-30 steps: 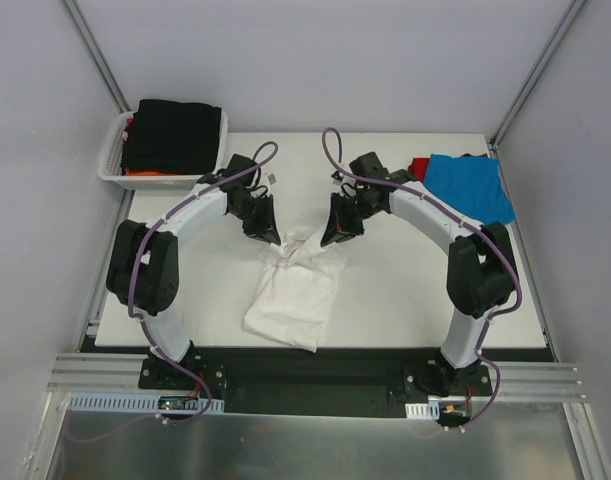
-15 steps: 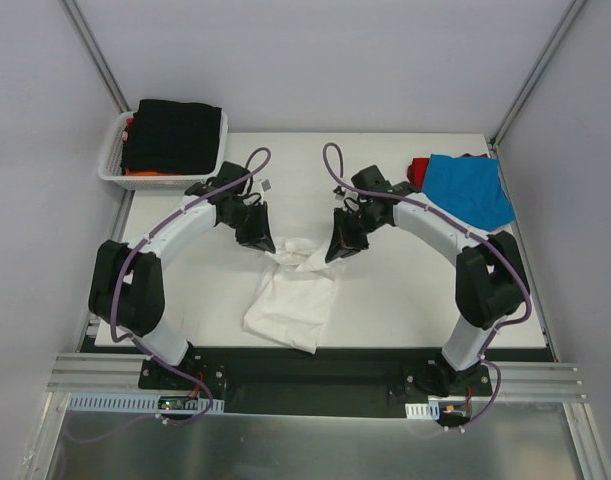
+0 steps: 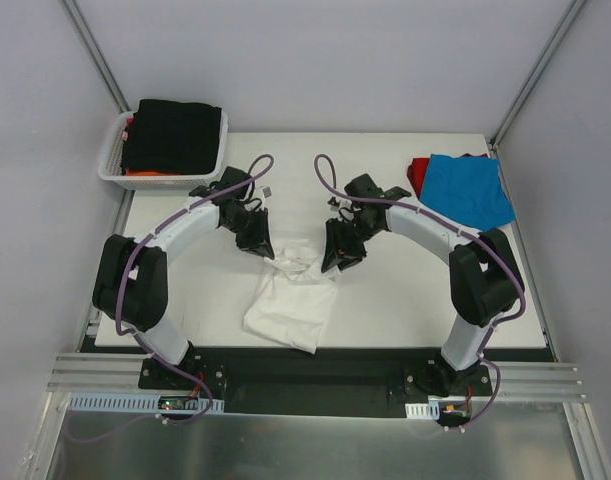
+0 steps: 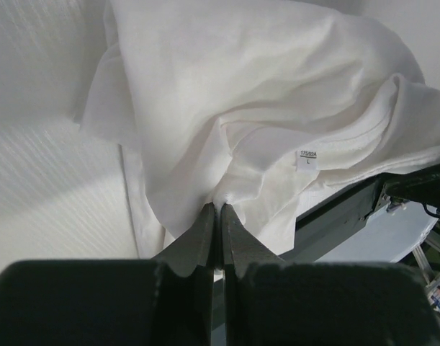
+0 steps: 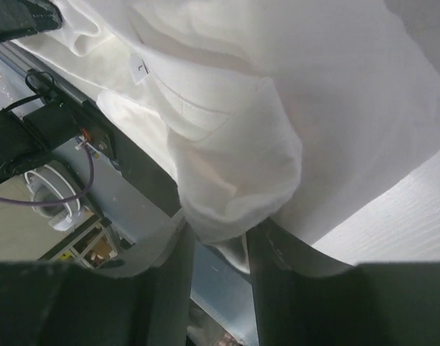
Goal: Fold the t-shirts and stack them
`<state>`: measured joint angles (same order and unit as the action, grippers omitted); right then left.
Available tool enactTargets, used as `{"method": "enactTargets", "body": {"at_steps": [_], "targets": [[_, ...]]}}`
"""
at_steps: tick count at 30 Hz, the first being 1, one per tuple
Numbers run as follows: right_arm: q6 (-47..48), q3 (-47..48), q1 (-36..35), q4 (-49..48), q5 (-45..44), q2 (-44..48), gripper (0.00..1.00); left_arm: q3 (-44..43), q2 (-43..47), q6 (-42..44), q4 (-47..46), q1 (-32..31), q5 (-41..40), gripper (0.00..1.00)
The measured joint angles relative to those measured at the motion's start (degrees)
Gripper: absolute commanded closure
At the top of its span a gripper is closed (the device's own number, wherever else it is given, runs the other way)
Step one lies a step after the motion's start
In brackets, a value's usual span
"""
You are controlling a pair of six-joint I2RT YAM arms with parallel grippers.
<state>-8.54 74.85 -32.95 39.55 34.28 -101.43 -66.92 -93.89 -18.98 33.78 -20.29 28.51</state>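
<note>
At mid-table, both grippers met the white t-shirt (image 3: 290, 300)
Left gripper (image 4: 218, 209) pinched its cloth tight; right gripper (image 5: 218, 241) stood narrowly parted around a fold. It lay crumpled, folding seemingly barely begun; blue t-shirt (image 3: 470, 185) and red t-shirt (image 3: 418, 167) lay far right.

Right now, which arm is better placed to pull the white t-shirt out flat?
Left. The left tool is pinched shut on the white t-shirt beside the size label; the right tool has its jaws apart with cloth loose between them, so it would probably need to regrasp first.
</note>
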Motion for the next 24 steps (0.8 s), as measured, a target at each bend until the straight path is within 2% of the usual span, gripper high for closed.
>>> {"method": "enactTargets", "body": {"at_steps": [1, 2, 3, 4, 6, 7, 10, 14, 17, 20, 24], "targets": [[0.11, -0.13, -0.07, 0.22, -0.15, 0.00, 0.46, 0.15, -0.22, 0.11, 0.00, 0.00, 0.00, 1.00], [0.17, -0.42, -0.11, 0.31, -0.37, 0.00, 0.16, 0.33, -0.52, 0.20, 0.00, 0.00, 0.00, 1.00], [0.17, -0.68, -0.11, 0.52, -0.52, 0.00, 0.02, 0.39, -1.05, 0.31, 0.00, 0.00, -0.02, 1.00], [-0.02, -0.96, -0.11, 0.74, -0.63, 0.00, 0.00, 0.50, -1.42, 0.37, -0.04, 0.00, -0.04, 1.00], [0.28, -2.05, -0.11, 1.03, -0.87, 0.13, 0.05, 1.07, -2.23, 0.44, -0.17, 0.02, -0.04, 1.00], [0.39, -2.71, -0.11, 1.20, -0.96, 0.28, 0.15, 1.42, -2.54, 0.44, -0.17, 0.02, -0.11, 1.00], [0.42, -5.64, -0.11, 1.68, -1.22, 1.90, 0.37, 2.82, -2.75, 0.42, -0.31, 0.04, -0.42, 1.00], [0.09, -7.69, -0.11, 3.56, -2.01, 5.55, 0.41, 5.77, -2.64, 0.35, -0.96, 0.11, -0.57, 0.99], [0.09, -6.84, -0.11, 4.74, -2.51, 7.48, 0.41, 8.50, -1.64, 0.33, -0.74, 0.15, -0.72, 0.93], [0.22, -4.11, -0.09, 6.05, -3.37, 8.37, 0.41, 9.99, 1.07, 0.35, 0.37, 0.20, -1.84, 0.80], [0.72, -0.87, 0.11, 6.64, -4.00, 8.81, 0.42, 9.90, 4.90, 0.61, 2.05, 0.87, -3.69, 0.80]]}}
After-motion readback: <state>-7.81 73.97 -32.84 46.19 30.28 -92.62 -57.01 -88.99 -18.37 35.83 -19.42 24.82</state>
